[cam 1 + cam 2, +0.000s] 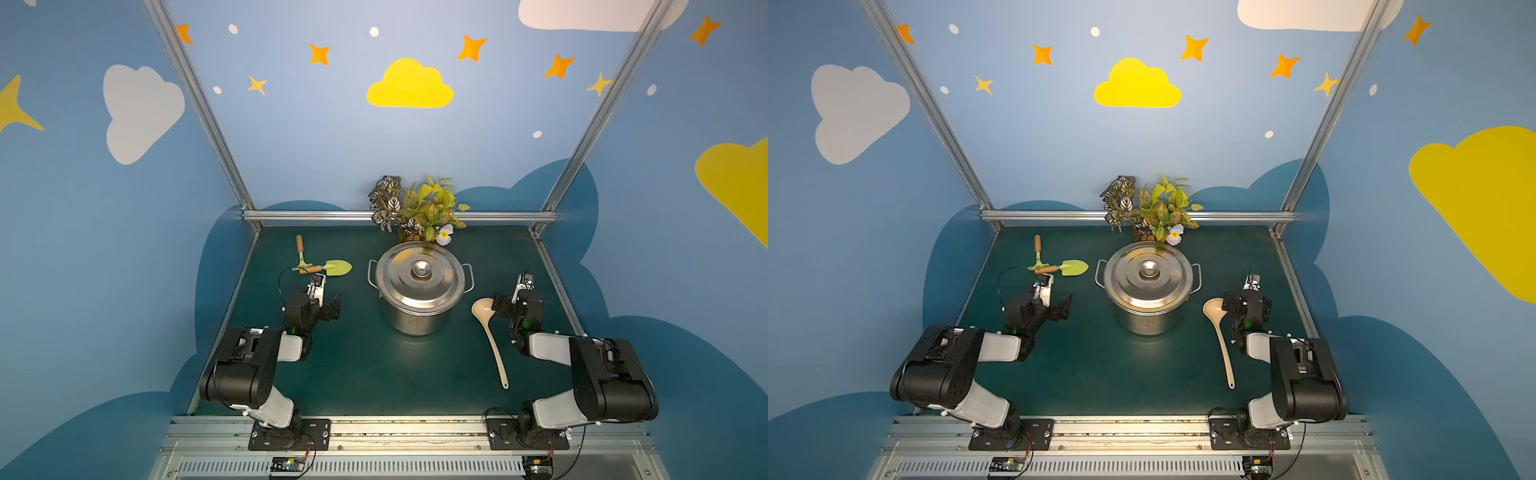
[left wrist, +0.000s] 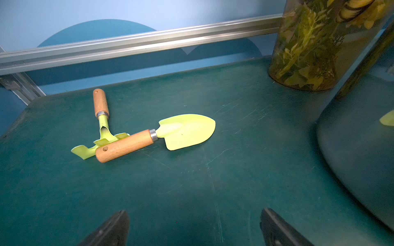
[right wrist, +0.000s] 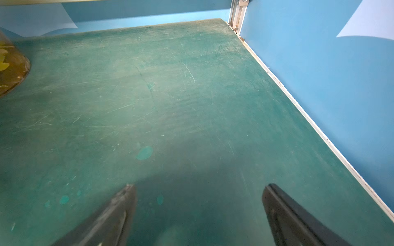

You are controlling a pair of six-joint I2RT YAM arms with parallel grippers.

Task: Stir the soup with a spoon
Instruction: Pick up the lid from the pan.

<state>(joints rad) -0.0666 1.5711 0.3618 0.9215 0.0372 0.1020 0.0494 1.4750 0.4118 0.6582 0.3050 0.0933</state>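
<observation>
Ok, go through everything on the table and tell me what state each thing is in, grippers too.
pot: upright, lid on.
ladle: lying flat on the table beside the pot, not held.
trowel: lying flat, handle across the rake tines.
rake: lying flat, tines under that handle.
plant jar: upright behind the pot.
left gripper: open, empty.
right gripper: open, empty.

We see the lidded pot (image 1: 419, 286) blocking the middle of the desk (image 1: 365, 374), with the plant (image 1: 419, 208) just behind it at the far edge. The trowel (image 1: 340, 268) and rake (image 1: 299, 246) sit toward the far left corner, and the ladle (image 1: 490, 336) lies along the right side. The near middle and far right corner lie bare.
</observation>
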